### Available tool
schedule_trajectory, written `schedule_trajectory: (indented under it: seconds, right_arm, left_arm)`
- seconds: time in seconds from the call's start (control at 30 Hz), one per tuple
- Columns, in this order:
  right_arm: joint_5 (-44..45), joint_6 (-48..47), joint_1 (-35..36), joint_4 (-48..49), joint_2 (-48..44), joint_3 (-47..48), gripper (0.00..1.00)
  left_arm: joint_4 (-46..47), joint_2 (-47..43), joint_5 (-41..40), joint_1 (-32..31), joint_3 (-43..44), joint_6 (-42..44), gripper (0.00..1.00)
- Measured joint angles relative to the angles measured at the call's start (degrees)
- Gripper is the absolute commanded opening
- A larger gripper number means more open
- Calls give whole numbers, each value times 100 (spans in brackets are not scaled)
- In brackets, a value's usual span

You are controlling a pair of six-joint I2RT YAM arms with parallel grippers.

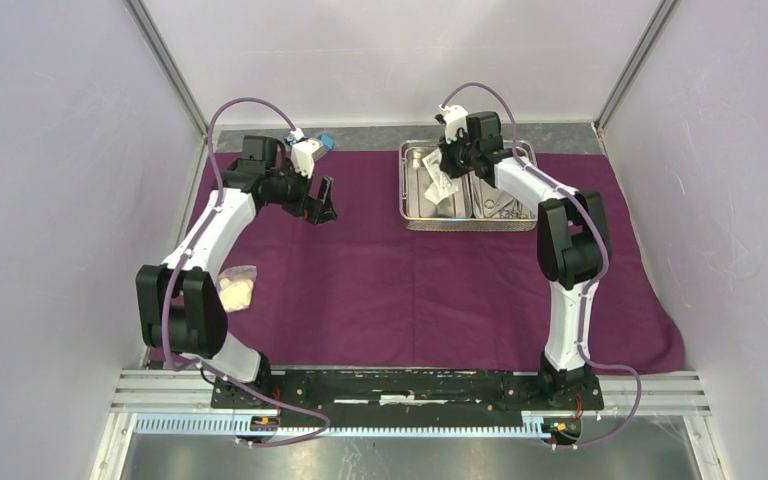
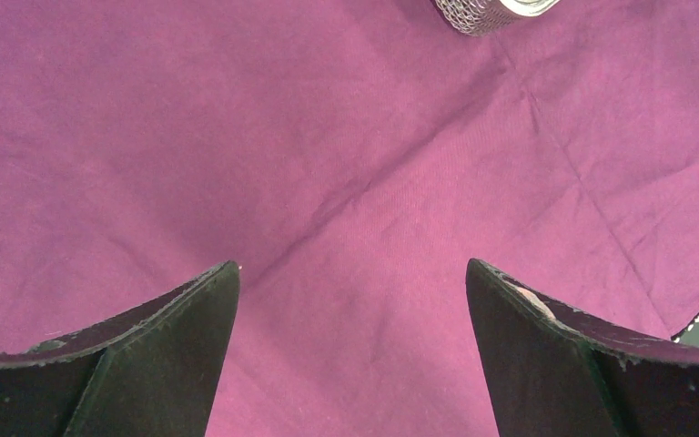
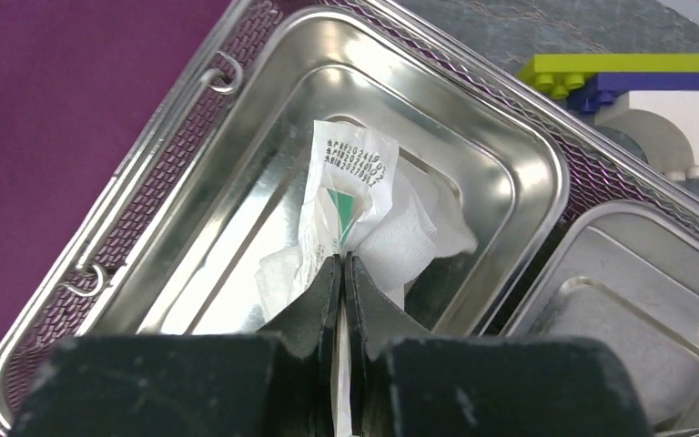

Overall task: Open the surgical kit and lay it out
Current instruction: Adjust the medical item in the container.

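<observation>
A large dark-purple cloth wrap (image 1: 410,290) of soft, finely woven fabric lies spread flat over the surface, crossed by faint fold creases. The left gripper (image 2: 353,266) hangs over this cloth. Its two matt black, wedge-shaped fingers (image 2: 173,319) have scuffed edges and are spread wide apart, holding nothing.

Well to the right of the left gripper, directly beneath the right gripper (image 3: 343,264), a shiny rectangular two-compartment steel tray (image 1: 465,225) sits at the far side of the cloth. It has two smooth, mirror-bright pans with rounded corners, side by side inside a wire-mesh outer wall with small wire loops.

The right gripper's black fingers are pressed tightly together, pinching the near edge of a flat white packet (image 3: 341,182). The packet is crinkled, glossy film with rows of tiny black print and a green triangle. It reaches forward from the fingertips over the left pan; whether it touches the pan floor cannot be told. Bunched against the packet on the gripper's right is a wad of white gauze (image 3: 419,232) with a fine grid weave.

In the pan to the right of this gripper lie slim steel clamps (image 1: 503,205), thin and bright, in a tangle.

Beyond the tray, ahead and right of the right gripper, a small studded plastic block (image 3: 637,100) stands on bare grey surface. It is layered yellow-green, dark blue and white, with an arch cut-out.
</observation>
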Motion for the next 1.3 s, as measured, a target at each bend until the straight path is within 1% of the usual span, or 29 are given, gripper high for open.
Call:
schedule_trajectory:
  seconds: [0.07, 0.1, 0.23, 0.3, 0.4, 0.6, 0.63, 0.8, 1.17, 1.3]
  right_arm:
    - [-24, 0, -44, 2, 50, 2, 12]
    - [-46, 4, -68, 4, 85, 2, 15]
    - [-186, 28, -109, -9, 289, 2, 32]
    - [-256, 44, -107, -48, 365, 2, 38]
    - [-326, 59, -103, -85, 376, 4, 44]
    - [-343, 44, -96, -186, 396, 232, 47]
    - [-341, 33, -96, -232, 452, 463, 47]
    - [-332, -17, -96, -238, 706, 977, 49]
    - [-295, -81, -96, -409, 1609, 1491, 50]
    - [-297, -109, -96, -391, 1670, 1558, 48]
  left_arm:
    - [0, 11, 0, -17, 0, 0, 100]
    - [0, 13, -2, -20, 0, 0, 100]
    - [0, 13, -2, -42, 2, 0, 100]
    - [0, 13, -2, -44, 2, 0, 100]
    - [-2, 13, -4, -44, 2, 0, 100]
    - [-2, 13, -2, -44, 2, 0, 100]
    - [-2, 13, -2, -44, 2, 0, 100]
    - [-2, 13, -4, -46, 2, 0, 100]
    - [-2, 13, -4, -55, 2, 0, 100]
    - [-2, 13, -4, -57, 2, 0, 100]
